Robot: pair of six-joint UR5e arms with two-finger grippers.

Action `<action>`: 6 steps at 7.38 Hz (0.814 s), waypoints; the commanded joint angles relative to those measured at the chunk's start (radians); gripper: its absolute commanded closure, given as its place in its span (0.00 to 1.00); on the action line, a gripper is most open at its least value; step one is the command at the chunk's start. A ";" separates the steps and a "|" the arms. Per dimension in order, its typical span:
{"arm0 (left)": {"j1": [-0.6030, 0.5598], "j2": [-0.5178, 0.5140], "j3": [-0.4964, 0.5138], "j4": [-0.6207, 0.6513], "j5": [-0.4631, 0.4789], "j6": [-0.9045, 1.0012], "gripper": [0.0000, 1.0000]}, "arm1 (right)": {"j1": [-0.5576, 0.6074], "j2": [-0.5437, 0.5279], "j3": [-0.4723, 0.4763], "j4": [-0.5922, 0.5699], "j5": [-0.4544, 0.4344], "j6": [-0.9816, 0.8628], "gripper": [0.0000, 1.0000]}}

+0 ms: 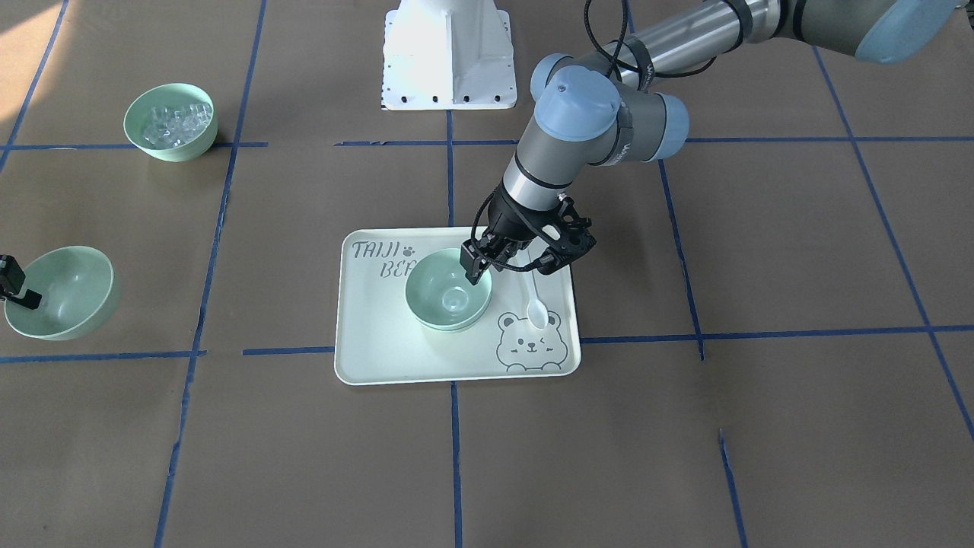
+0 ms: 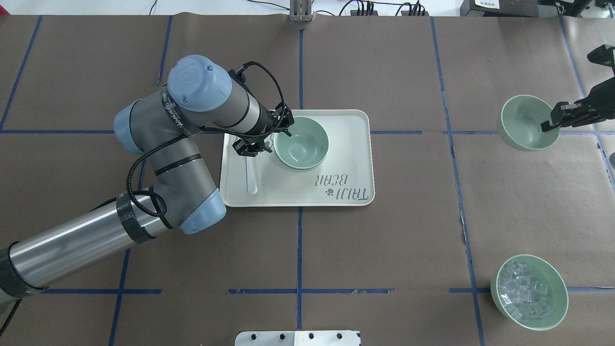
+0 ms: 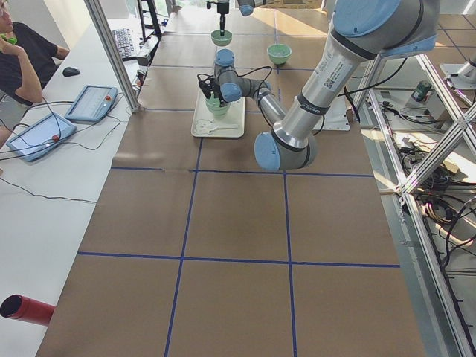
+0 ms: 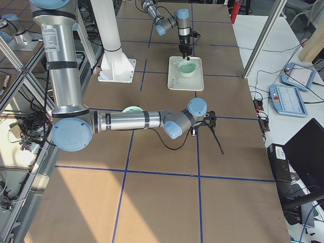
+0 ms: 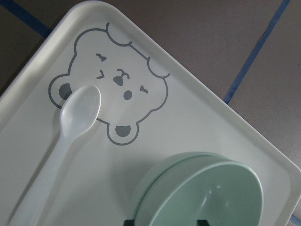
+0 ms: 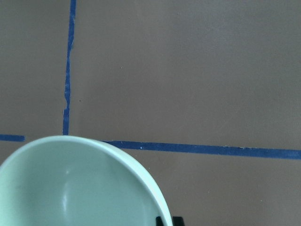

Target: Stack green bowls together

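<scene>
Overhead exterior puts the tray [image 2: 356, 161] near the middle of the table, with two bowls [image 2: 301, 144] nested one inside the other on it and a white spoon [image 2: 251, 175] lying beside them. The left gripper [image 1: 484, 262] is at their rim on the robot's left side. Its jaws are spread, one tip inside the top bowl and one outside, and the wrist view shows a clear gap between them. Toward the table's right end the third bowl [image 2: 526, 126] is held in the air, apart from the stack. The right gripper [image 2: 550, 124] pinches its rim, fingers close together on either side of the wall. A cube-filled bowl [image 2: 528, 292] stands nearer the robot-side edge.
</scene>
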 commanded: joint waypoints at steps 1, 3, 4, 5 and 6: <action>-0.032 0.046 -0.065 0.012 0.000 0.076 0.00 | -0.001 0.032 0.022 -0.002 0.002 0.069 1.00; -0.066 0.056 -0.126 0.192 -0.035 0.256 0.00 | -0.019 0.095 0.072 -0.003 0.020 0.227 1.00; -0.096 0.057 -0.180 0.333 -0.035 0.403 0.00 | -0.056 0.127 0.105 -0.002 0.021 0.296 1.00; -0.131 0.075 -0.229 0.428 -0.035 0.506 0.00 | -0.100 0.159 0.140 -0.003 0.012 0.365 1.00; -0.185 0.109 -0.295 0.507 -0.036 0.612 0.00 | -0.136 0.211 0.160 -0.003 0.002 0.463 1.00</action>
